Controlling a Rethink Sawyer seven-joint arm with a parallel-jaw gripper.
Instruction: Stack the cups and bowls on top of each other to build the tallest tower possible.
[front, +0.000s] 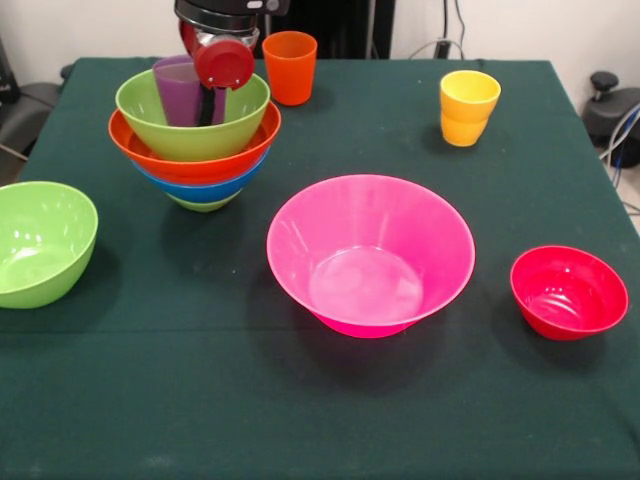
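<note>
Green cloth table (300, 420). Tower (195, 150) at far left: nested bowls, bottom to top lime green, blue, orange, lime green, with purple cup (178, 90) upright inside top bowl, leaning toward its left wall.

Gripper (210, 105) down from above, over top bowl, just beside purple cup on its right. Red round disc on wrist hides much of it; one dark finger seen dropping into bowl next to cup. Cannot tell how wide the fingers stand, nor whether cup is held (contact hidden by disc).

Orange cup (290, 66) upright behind tower, just right of it, apart from bowls. Yellow cup (468, 107) upright at far right, well apart from everything.

Pink bowl (370, 255) mid-table, largest, upright, empty. Red bowl (568, 292) right of pink, near but not touching, upright, empty. Loose lime green bowl (40, 242) at left edge, upright, partly cut by frame, below and left of tower.

Cables and dark gear beyond right table edge.
</note>
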